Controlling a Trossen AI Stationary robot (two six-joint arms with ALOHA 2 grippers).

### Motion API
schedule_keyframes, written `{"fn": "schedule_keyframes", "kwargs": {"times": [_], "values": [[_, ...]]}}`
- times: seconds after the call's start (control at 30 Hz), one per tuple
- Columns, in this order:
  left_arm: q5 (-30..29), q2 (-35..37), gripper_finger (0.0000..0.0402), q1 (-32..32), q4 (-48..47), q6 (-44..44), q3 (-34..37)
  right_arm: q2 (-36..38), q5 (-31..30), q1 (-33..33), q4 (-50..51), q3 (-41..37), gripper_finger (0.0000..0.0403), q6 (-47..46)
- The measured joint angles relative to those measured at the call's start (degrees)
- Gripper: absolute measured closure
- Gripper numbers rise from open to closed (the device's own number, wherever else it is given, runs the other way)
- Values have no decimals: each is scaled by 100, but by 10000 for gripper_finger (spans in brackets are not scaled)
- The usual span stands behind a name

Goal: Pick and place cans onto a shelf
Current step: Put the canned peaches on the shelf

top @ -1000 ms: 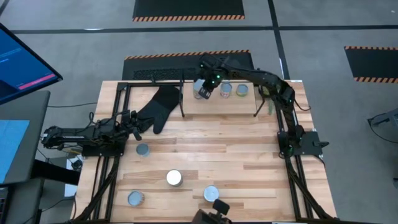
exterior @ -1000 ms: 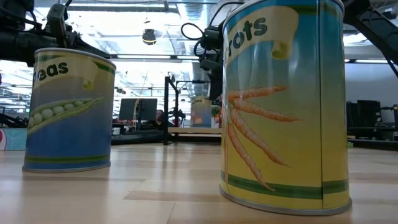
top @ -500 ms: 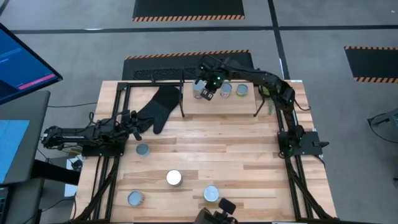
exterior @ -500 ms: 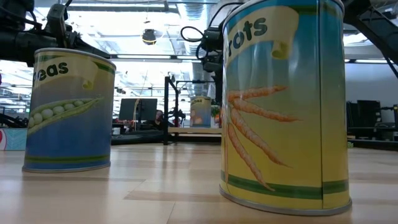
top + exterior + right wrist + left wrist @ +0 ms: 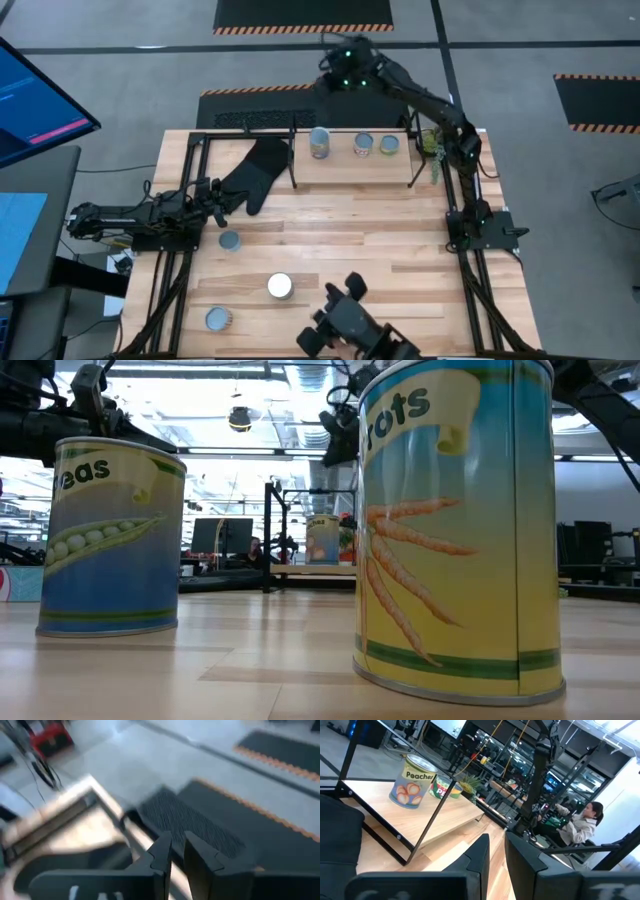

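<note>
The surface (image 5: 330,240) is a rectangular top of pale wooden planks on a black metal frame. At its 12 o'clock edge stands the shelf (image 5: 350,165), a light wooden board on thin black legs.

A black oven mitt (image 5: 255,172), soft and matte, lies at 10 o'clock, just beside the shelf's left leg.

The cans are short metal cylinders with round silvery tops. Three stand on the shelf: a peach can (image 5: 320,143) toward the shelf's 9 o'clock end, a second can (image 5: 364,145) at the middle and a third can (image 5: 388,145) just beside it. On the surface, a grey-topped can (image 5: 229,241) sits at 8 o'clock, a white-topped can (image 5: 280,287) at 6 o'clock and another can (image 5: 218,319) at 7 o'clock. The low view shows a peas can (image 5: 110,540) and a carrots can (image 5: 455,530) with glossy blue-and-yellow labels.

Compared with the frame one second earlier, the right pincer (image 5: 342,70) has left the peach can, which now stands free on the shelf, and has risen beyond the surface's 12 o'clock edge, above the dark floor mat. Its arm reaches long and nearly straight from its base at 3 o'clock. Its fingers (image 5: 162,851) stand close together with a narrow gap, holding nothing.

The left pincer (image 5: 215,195) is held well above the surface at 9 o'clock, arm folded, fingers (image 5: 480,851) a narrow gap apart, empty.
</note>
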State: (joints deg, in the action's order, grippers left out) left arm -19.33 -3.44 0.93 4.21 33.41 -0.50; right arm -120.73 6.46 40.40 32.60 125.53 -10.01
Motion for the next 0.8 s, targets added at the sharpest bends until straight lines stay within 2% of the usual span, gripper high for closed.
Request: {"fn": "schedule_keyframes", "kwargs": {"times": [0.47, 0.63, 0.73, 0.8], "values": [[-60, -2, 352, 1, -2, 9, -1, -820, 598, 105, -177, -24, 333, -516], [-17, -4, 352, 2, -2, 28, -2, -672, 716, 84, 838, -1, 333, -298], [-17, -4, 352, 2, -2, 22, -2, -671, 400, 48, 1758, -6, 333, 69], [-16, -4, 352, 2, -1, 19, -2, -671, -16, 52, 2239, -14, 333, 264]]}}
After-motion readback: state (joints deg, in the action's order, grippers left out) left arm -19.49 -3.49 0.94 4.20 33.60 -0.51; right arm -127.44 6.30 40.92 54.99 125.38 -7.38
